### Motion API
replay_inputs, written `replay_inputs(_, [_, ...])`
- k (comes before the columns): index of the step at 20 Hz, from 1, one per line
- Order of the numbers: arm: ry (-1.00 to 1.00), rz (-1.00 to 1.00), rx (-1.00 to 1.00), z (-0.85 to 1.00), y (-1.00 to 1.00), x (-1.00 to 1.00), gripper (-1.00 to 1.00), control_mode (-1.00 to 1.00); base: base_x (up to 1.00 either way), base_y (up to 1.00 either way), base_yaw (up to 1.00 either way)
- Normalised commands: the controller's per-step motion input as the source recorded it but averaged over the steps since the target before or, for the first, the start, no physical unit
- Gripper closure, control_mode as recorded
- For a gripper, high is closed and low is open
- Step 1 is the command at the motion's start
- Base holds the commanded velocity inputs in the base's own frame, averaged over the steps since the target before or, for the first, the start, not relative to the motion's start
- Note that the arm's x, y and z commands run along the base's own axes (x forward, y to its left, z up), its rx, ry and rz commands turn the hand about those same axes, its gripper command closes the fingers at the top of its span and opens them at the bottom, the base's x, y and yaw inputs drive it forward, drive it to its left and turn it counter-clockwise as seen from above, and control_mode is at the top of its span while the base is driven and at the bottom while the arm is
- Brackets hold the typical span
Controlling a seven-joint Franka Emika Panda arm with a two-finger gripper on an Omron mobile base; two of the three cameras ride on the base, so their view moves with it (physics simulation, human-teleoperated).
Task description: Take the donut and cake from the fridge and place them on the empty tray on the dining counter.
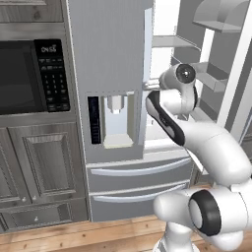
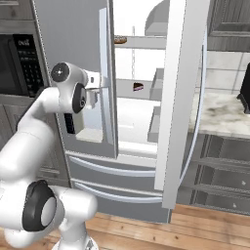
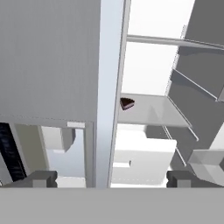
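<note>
black-panelled built-in microwave (image 1: pixel 29 76): set in the grey cabinet wall, keypad on its right side | grey panelled lower cabinet doors (image 1: pixel 42 165): directly below the microwave | light wooden plank floor (image 2: pixel 166 229): along the bottom | white-and-grey veined marble wall counter (image 2: pixel 222 114): far right, over dark grey drawers (image 2: pixel 219 183)

Cake (image 3: pixel 127 103) and donut (image 2: pixel 120 39) on fridge (image 2: pixel 73 58) shelves.

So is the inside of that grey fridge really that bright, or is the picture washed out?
Right base view: the tall grey stainless fridge has an interior blown out to near-flat white, yet the tiny dark brown cake wedge stays crisp. Hand view: the same white glow behind the cake, with soft grey shading under the shelves.
</note>
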Motion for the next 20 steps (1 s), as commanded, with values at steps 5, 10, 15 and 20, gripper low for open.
replay_inputs(5, [0.0,0.0,0.0,0.0,0.03,0.2,-1.0,-1.0,0.0,0.0,0.0])
replay_inputs(10, [-0.01,0.0,0.0,0.0,0.07,0.18,-1.0,-1.0,0.0,0.0,0.0])
replay_inputs(15, [0.0,0.0,0.0,0.0,0.03,0.25,-1.0,-1.0,0.0,0.0,0.0])
replay_inputs(20, [0.0,0.0,0.0,0.0,0.0,0.31,-1.0,-1.0,0.0,0.0,0.0])
